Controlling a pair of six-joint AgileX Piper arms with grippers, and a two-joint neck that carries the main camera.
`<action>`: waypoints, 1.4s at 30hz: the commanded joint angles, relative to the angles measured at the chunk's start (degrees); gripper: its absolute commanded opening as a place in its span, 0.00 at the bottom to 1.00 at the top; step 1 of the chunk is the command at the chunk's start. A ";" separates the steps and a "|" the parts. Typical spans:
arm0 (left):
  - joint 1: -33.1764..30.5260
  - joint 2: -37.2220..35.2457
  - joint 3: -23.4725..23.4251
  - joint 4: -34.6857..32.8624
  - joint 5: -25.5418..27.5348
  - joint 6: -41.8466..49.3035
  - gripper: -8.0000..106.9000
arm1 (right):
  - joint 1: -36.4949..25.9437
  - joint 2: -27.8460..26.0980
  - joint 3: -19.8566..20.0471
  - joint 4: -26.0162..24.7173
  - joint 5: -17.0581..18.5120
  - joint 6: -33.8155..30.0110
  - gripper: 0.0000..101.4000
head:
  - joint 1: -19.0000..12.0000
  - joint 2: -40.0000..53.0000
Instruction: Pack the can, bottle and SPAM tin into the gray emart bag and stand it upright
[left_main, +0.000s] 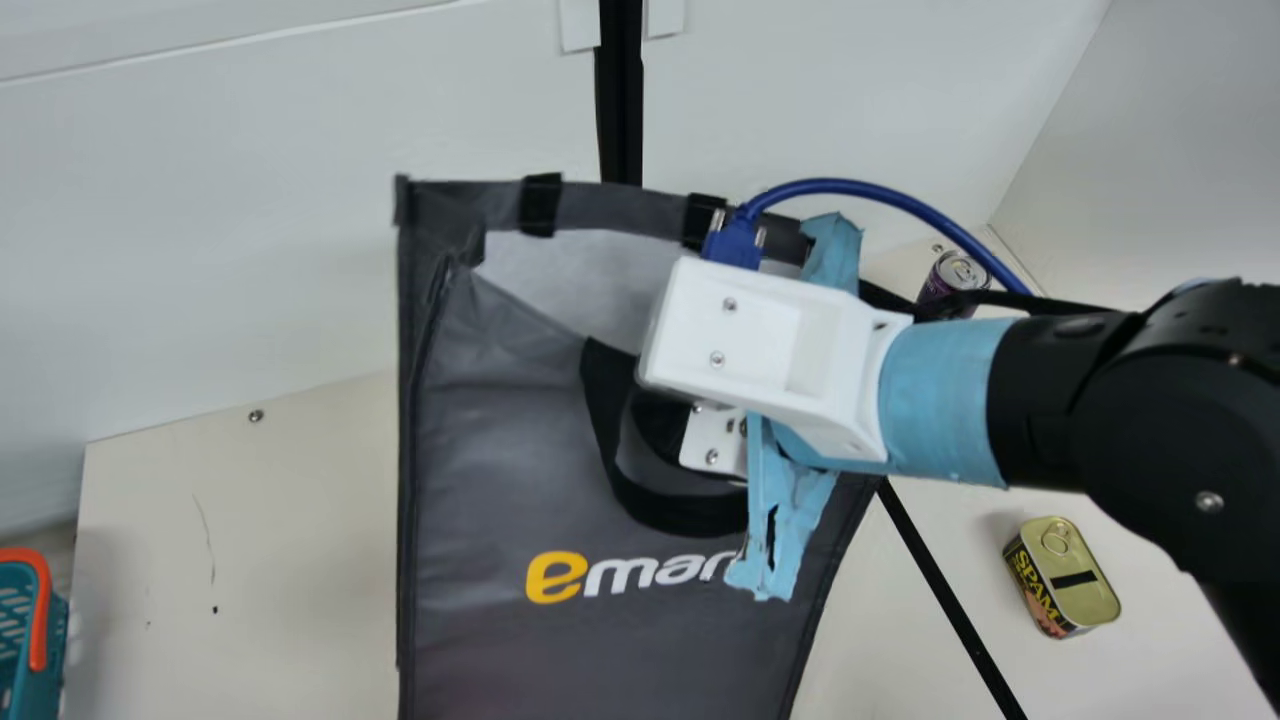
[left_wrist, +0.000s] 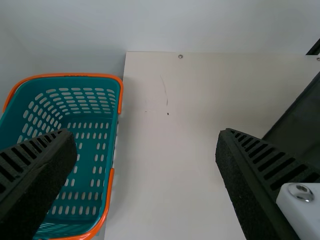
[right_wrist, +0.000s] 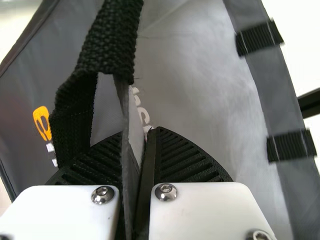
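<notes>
From where I stand, the gray emart bag (left_main: 500, 450) sits at the middle of the cream surface (left_main: 240, 540), its lettered front toward me; its mouth gapes at the end by the white wall (left_main: 300, 200), showing the pale lining; I can't tell whether it lies flat or leans.

The right gripper (left_main: 712, 440) is over the mouth, its arm coming in from the right; in its own wrist view the gripper (right_wrist: 140, 137) is closed on the edge of the bag's front panel, right beside the looped black handle (right_wrist: 75, 112).

The left gripper (left_wrist: 146, 134) has its fingers spread wide; past them I see the surface and a teal basket (left_wrist: 65, 76) with orange handles, over at the left, well apart from the bag.

The SPAM tin (left_main: 1085, 590) rests on the surface to the right of the bag, pull-ring lid facing up; the can (left_main: 940, 280), dark purple with a silvery top, is farther back on that side near the wall, partly hidden by the arm and its black cable (left_main: 1050, 302).
</notes>
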 joint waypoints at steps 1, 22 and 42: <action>0.00 0.00 0.00 0.00 0.00 0.00 0.85 | 0.72 -0.23 0.60 -0.07 0.11 0.62 0.00 | -1.30 -0.05; 0.00 0.00 0.00 0.00 0.00 0.00 0.85 | 11.06 -5.05 5.49 -3.04 0.11 9.19 0.00 | -1.30 -0.05; 0.00 0.00 0.00 0.00 0.00 0.00 0.85 | 20.78 -11.08 9.90 -9.40 0.11 18.06 0.00 | -1.30 -0.05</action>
